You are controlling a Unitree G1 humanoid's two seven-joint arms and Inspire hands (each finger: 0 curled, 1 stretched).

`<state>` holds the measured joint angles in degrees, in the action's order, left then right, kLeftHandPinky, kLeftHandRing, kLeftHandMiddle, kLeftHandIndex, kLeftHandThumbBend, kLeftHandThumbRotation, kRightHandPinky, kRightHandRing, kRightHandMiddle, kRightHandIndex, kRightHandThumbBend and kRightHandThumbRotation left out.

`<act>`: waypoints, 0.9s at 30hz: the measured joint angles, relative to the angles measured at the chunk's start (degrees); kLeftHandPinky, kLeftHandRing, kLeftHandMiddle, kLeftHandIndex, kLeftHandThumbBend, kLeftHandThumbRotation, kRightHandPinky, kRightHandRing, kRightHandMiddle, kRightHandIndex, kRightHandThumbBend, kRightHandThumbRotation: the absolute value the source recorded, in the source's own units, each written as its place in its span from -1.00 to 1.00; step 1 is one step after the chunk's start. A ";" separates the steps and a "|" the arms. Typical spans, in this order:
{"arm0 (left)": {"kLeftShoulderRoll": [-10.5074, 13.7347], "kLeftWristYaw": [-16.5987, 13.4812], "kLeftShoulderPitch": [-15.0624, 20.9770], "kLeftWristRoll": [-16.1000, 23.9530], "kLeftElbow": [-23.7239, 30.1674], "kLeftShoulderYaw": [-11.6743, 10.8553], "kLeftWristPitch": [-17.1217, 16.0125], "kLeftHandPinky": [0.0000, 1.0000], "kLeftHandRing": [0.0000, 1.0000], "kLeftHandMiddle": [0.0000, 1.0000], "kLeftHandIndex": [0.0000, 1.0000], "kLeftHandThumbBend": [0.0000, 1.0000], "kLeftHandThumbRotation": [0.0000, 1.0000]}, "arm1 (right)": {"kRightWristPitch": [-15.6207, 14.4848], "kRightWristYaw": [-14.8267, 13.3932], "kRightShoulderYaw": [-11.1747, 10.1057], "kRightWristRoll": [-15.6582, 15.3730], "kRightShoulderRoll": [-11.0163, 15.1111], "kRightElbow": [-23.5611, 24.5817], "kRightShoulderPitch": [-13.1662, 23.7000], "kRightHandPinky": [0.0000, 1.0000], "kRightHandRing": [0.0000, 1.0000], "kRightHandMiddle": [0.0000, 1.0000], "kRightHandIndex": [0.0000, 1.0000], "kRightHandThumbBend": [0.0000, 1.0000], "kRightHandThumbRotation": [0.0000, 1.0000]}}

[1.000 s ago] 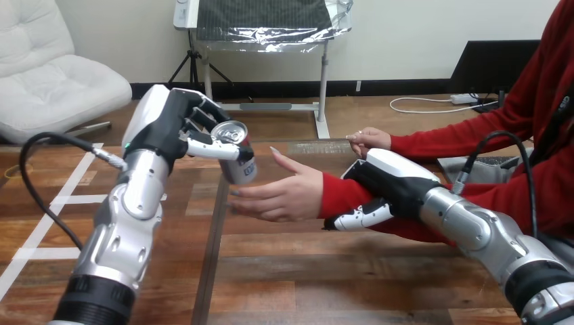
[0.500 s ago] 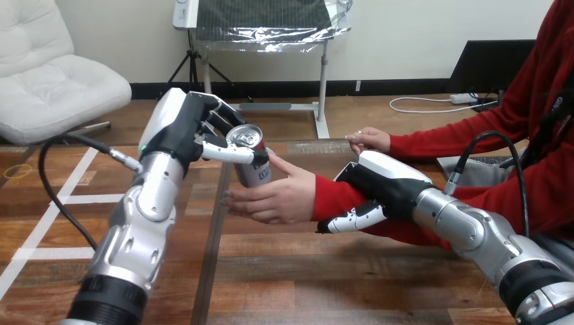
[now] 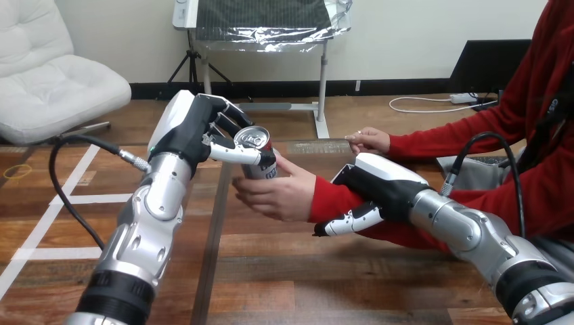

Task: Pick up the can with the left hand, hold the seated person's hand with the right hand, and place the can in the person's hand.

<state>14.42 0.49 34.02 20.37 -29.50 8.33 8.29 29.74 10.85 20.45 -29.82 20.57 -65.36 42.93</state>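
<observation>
Can (image 3: 259,154) clamped near upright, top up, by left hand (image 3: 200,130).
It is cupped by the person's hand (image 3: 277,194), whose wrist (image 3: 330,198) is clasped by right hand (image 3: 380,180) above open table (image 3: 325,271).

- The can (image 3: 261,153) has dark lettering on its pale side, perhaps a brand mark. The letters are too small to read.
- The thumb of the left hand (image 3: 197,128) and the person's hand (image 3: 279,194) cover much of that side.
- No other text, number or sign is legible.
</observation>
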 measured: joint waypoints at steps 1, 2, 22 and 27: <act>-0.08 0.00 0.12 -0.01 -0.27 0.02 -0.13 -0.38 -0.27 -0.15 -0.09 0.54 -1.00 | -0.03 0.04 0.00 0.00 -0.02 0.00 0.00 -0.50 -0.46 -0.38 -0.39 0.30 -0.28; -0.16 0.01 0.22 -0.03 -0.52 0.05 -0.25 -0.38 -0.27 -0.15 -0.09 0.54 -1.00 | -0.05 0.07 0.00 0.00 -0.05 0.00 0.00 -0.50 -0.45 -0.38 -0.38 0.29 -0.29; -2.84 0.40 0.87 -0.26 -4.48 1.47 -1.76 -0.41 -0.30 -0.19 -0.08 0.51 -1.00 | -0.72 0.14 0.04 -0.11 -0.15 0.01 -0.01 -0.54 -0.47 -0.39 -0.38 0.30 -0.25; -3.14 0.47 0.93 -0.26 -4.51 1.75 -1.89 -0.49 -0.35 -0.22 -0.08 0.51 -1.00 | -0.88 0.14 0.04 -0.26 -0.11 0.01 -0.01 -0.53 -0.46 -0.38 -0.38 0.30 -0.24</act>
<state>11.28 0.97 34.95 20.10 -34.01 10.08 6.39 28.86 10.99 20.49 -30.08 20.46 -65.35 42.92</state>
